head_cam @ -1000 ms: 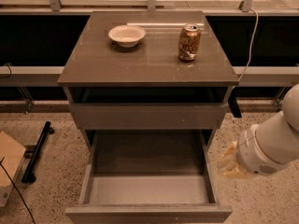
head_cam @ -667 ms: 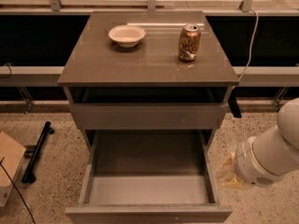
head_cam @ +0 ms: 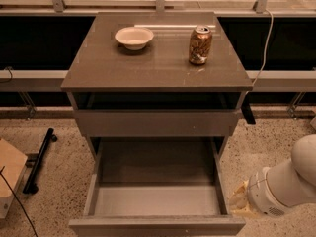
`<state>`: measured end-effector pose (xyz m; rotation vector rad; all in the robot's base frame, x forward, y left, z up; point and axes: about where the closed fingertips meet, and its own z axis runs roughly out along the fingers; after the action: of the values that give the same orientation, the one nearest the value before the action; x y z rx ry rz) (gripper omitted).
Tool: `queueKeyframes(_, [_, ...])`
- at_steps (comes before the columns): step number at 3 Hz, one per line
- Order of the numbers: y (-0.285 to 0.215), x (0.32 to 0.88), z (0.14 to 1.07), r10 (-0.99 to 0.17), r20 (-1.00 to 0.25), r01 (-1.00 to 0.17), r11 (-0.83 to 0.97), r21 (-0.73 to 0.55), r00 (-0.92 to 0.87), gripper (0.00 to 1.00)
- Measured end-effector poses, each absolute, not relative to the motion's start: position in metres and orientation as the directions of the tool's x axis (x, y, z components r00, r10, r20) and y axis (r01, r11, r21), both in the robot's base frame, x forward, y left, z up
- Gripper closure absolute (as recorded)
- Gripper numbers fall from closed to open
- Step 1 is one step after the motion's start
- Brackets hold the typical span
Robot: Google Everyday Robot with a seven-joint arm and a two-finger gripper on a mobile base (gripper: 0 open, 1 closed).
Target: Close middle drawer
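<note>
The middle drawer (head_cam: 156,201) is pulled far out of the grey-brown cabinet, toward the bottom of the camera view. Its low plain front panel (head_cam: 156,226) sits at the bottom edge, and its lighter grey floor is bare. Above it, a drawer with a taller front panel (head_cam: 156,123) stands slightly out. My gripper (head_cam: 240,202), yellowish at the tip of the white arm (head_cam: 289,184), is low at the lower right. It is just outside the middle drawer's right side wall, near the front corner, and holds nothing that I can see.
On the cabinet top (head_cam: 98,68) stand a white bowl (head_cam: 134,37) and a brown soda can (head_cam: 200,45). A black bar (head_cam: 38,159) and a cardboard box (head_cam: 9,174) lie on the speckled floor at the left. A cable (head_cam: 266,33) hangs at the right.
My arm and gripper have moved down the view, along the right side of the open drawer toward its front corner. The drawers, bowl and can have not moved.
</note>
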<state>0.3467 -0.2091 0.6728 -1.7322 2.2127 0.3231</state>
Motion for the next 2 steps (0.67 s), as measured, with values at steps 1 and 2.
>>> queueKeyframes(1, [-0.2188, 0.3357, 0.6195, -0.874, -0.393, -0.955, 0.294, 0.045, -0.287, 1.00])
queueKeyframes(2, [-0.2188, 0.3356, 0.6195, -0.874, -0.393, -0.955, 0.294, 0.045, -0.287, 1.00])
